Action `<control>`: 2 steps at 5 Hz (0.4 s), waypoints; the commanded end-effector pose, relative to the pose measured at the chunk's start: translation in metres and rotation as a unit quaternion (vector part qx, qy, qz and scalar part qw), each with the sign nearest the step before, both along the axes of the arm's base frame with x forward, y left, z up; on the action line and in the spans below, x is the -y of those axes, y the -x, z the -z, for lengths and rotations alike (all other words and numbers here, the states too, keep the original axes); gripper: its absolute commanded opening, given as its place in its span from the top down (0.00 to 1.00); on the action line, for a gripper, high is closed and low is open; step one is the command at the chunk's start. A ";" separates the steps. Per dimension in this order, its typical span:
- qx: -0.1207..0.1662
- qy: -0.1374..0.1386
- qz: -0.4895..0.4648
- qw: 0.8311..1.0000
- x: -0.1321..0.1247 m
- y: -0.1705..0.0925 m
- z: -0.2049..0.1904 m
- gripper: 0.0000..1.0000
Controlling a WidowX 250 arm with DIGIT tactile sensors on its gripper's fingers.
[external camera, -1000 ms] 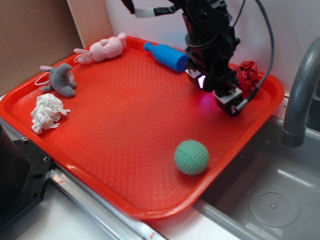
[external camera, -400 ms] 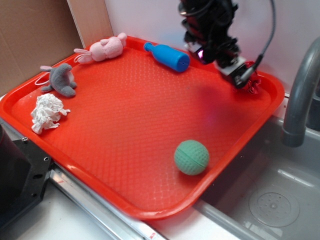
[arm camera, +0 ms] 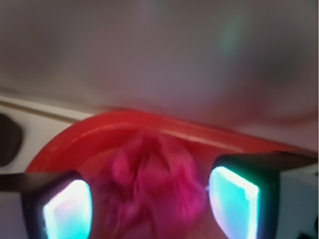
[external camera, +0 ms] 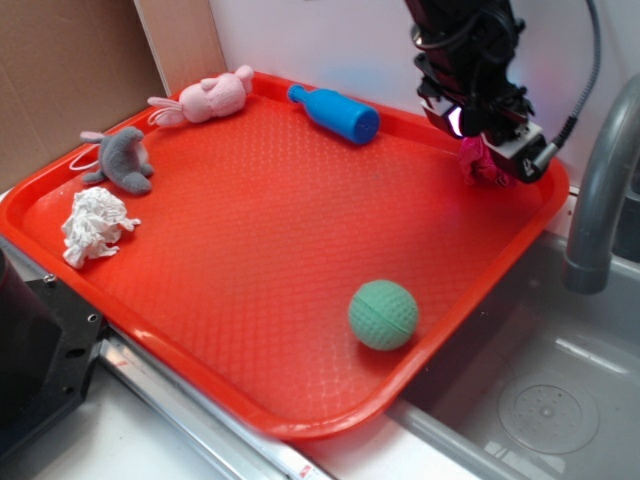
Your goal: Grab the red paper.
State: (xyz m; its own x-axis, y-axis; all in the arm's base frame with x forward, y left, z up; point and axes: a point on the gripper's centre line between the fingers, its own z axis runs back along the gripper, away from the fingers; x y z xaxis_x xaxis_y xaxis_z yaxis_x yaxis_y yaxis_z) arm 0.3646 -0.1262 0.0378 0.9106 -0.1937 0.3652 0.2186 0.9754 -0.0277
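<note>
Now: tool straddles the red paper at the tray's far corner

Crumpled and full of folds, the red paper (arm camera: 152, 191) is a small wrinkly ball that shows magenta under the wrist light. From the exterior view only a bit of it peeks out (external camera: 476, 160) beneath the black tool (external camera: 487, 152). It lies in the far right corner of the tray (external camera: 250, 260), close to the raised rim. In the wrist view it fills the gap between the two fingers (arm camera: 67, 209), whose pads glow cyan. The jaws stand spread on either side of the ball; whether the pads already touch it is not clear through the blur.

The tray is a red plastic rectangle with rounded corners and a fine dimpled surface. Within it:
- a green ball (external camera: 383, 314) with a pitted skin, near the front right edge, well apart from the tool;
- a blue plastic bottle (external camera: 335, 113) lying on its side by the far rim;
- a pink plush bunny (external camera: 205, 97) in the far left corner;
- a grey plush animal (external camera: 121, 160) near the left rim;
- a white wrinkly paper wad (external camera: 94, 225) just in front of it.

To the right of the tray sit a grey metal sink (external camera: 530, 390) and a curved grey faucet (external camera: 600, 190).
</note>
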 end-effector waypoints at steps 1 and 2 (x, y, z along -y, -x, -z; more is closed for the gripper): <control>-0.011 0.002 -0.009 1.000 -0.003 -0.007 -0.007 1.00; -0.037 -0.008 -0.019 0.999 -0.022 0.030 -0.049 1.00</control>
